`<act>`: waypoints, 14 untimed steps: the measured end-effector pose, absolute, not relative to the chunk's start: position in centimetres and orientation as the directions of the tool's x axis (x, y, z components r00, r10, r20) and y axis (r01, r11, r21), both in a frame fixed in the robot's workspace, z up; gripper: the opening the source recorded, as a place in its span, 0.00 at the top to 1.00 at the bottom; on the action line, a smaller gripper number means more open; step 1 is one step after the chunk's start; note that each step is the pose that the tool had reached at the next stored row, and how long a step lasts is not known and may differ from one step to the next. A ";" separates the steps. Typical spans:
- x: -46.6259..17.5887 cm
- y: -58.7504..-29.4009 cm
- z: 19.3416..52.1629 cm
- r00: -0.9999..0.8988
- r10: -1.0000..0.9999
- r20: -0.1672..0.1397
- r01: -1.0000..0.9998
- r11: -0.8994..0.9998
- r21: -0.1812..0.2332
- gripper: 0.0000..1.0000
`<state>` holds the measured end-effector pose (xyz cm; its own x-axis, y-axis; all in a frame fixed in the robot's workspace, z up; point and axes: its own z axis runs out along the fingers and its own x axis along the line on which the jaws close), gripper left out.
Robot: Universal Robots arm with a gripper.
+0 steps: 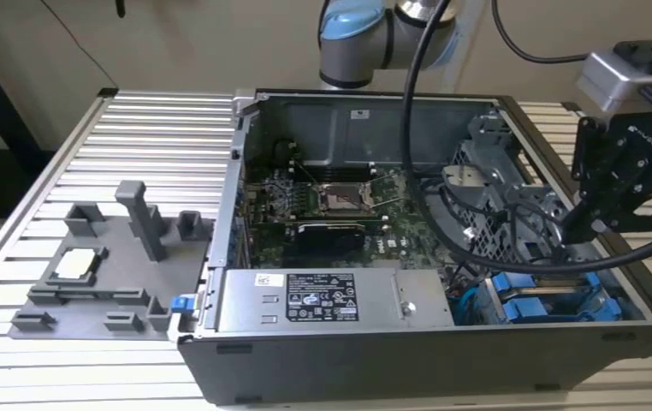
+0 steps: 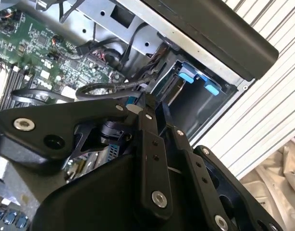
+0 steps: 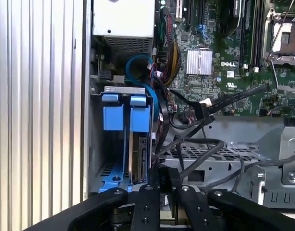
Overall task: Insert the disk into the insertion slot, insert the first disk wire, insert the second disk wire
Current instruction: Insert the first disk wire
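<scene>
The disk (image 3: 139, 159) stands on edge in its blue carrier inside the insertion slot (image 3: 96, 144), a grey metal bay with blue tabs in the case's near corner at the exterior view's right (image 1: 543, 301). My gripper (image 3: 165, 174) hangs just above the disk's exposed end. It is shut on the plug of a black disk wire (image 3: 186, 144) that loops away over the perforated cage. In the second wrist view the gripper (image 2: 140, 103) pinches a small black plug, with the slot (image 2: 195, 91) beyond it. In the exterior view the gripper (image 1: 586, 227) sits over the bay.
A grey power-supply box (image 1: 315, 300) lies beside the bay. The motherboard (image 1: 326, 205) fills the case floor. Loose black cables (image 3: 224, 98) and a blue cable (image 3: 138, 62) cross near the slot. A grey fixture (image 1: 109, 265) stands on the slatted table at the exterior view's left.
</scene>
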<state>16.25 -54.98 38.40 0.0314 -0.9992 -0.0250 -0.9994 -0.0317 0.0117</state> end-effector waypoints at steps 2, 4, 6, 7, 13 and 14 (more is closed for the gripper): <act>16.6 -55.0 38.4 0.031 -0.999 -0.026 -0.999 -0.032 0.027 0.80; 17.0 -55.0 38.4 0.031 -0.999 -0.026 -0.999 -0.032 0.041 0.80; 17.3 -55.0 38.3 0.030 -0.999 -0.026 -0.998 -0.032 0.055 0.80; 17.4 -55.1 38.3 0.030 -0.999 -0.027 -0.998 -0.032 0.061 0.80; 17.7 -55.3 38.0 0.021 -0.999 -0.028 -0.997 -0.023 0.071 0.80; 17.7 -55.4 38.0 0.018 -0.999 -0.029 -0.997 -0.020 0.072 0.80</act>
